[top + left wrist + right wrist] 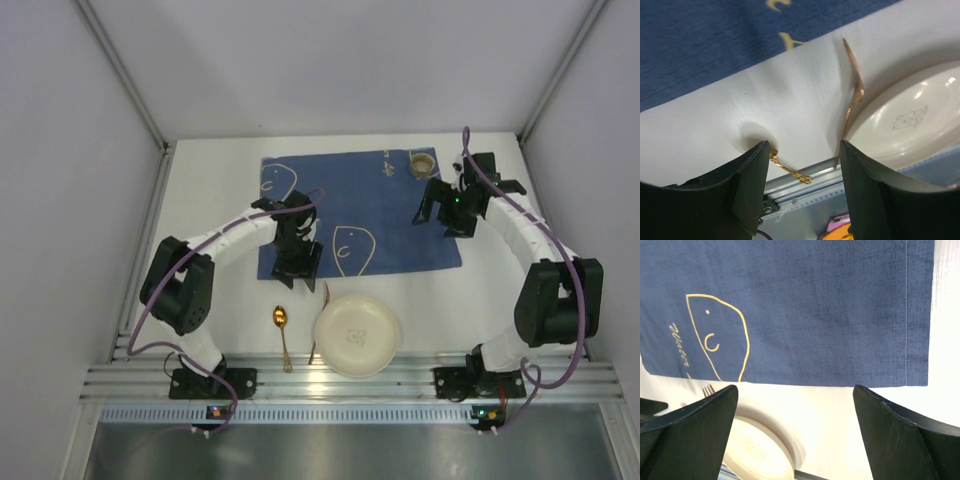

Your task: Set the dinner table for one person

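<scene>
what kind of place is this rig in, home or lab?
Probably a lab test cell, not a home: plain white panel walls enclose a matte-white tabletop, two white robot arms are bolted to its ribbed aluminium rail, and a blue fish-print cloth and round cream plate look staged.

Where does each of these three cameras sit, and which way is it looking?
Top: fixed above and behind the robot, looking down on the table; left arm and right arm show whole.
Left wrist: on the left arm, looking down past the left tool at fork and plate.
Right wrist: on the right arm, looking down past the right tool at the cloth.
Shared: plate and cloth show in all three.
</scene>
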Controlling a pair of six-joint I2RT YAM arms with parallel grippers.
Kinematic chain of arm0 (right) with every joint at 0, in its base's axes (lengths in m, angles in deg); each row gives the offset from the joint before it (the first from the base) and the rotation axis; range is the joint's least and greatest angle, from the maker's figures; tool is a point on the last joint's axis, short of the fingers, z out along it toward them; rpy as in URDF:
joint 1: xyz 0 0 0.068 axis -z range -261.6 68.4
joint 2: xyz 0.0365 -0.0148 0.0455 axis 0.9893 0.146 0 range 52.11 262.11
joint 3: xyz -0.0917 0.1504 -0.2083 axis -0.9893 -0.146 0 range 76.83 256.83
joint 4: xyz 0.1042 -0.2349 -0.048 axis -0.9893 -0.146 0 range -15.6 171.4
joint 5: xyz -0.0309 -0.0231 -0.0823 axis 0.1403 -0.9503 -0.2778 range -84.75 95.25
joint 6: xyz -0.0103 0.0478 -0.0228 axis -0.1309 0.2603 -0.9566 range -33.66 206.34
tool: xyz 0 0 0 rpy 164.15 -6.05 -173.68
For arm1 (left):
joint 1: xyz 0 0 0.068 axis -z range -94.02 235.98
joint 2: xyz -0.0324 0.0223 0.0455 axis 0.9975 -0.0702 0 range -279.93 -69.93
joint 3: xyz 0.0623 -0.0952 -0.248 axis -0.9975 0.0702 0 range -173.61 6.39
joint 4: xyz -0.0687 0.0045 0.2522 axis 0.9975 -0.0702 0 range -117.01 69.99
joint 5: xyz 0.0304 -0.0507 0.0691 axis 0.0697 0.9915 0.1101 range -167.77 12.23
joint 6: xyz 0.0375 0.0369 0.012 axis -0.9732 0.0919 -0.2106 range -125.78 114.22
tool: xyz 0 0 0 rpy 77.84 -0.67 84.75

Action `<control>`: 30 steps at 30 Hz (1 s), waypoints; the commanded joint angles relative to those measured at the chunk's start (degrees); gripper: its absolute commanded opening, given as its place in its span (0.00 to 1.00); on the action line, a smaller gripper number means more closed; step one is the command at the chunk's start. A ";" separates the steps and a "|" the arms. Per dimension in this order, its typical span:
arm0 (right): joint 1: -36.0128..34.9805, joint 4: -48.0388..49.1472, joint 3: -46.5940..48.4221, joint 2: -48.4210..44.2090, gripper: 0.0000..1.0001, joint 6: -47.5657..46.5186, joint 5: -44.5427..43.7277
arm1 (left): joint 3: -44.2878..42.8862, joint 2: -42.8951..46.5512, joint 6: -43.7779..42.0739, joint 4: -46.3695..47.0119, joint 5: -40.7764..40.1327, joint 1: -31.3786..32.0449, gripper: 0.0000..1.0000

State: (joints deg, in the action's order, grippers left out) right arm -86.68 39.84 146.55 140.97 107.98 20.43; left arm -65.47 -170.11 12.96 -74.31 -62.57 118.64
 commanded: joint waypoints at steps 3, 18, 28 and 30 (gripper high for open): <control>-0.37 1.66 3.32 -2.47 0.98 -0.82 1.34 | 1.71 8.41 10.60 -3.52 -18.26 -0.50 0.61; -1.16 0.25 6.93 3.51 0.98 -1.96 3.54 | 19.73 14.40 18.70 2.70 -13.36 -0.32 0.60; -1.16 0.17 4.99 2.02 0.98 -2.75 2.66 | 19.73 5.80 15.98 9.12 -11.60 -0.41 0.59; -1.16 0.08 4.82 1.67 0.98 -3.01 2.05 | 20.08 4.91 15.89 9.65 -12.04 -0.50 0.58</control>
State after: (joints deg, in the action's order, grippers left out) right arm -87.23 39.78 150.76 144.64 106.30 23.20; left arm -45.90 -163.79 29.83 -67.73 -74.83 118.31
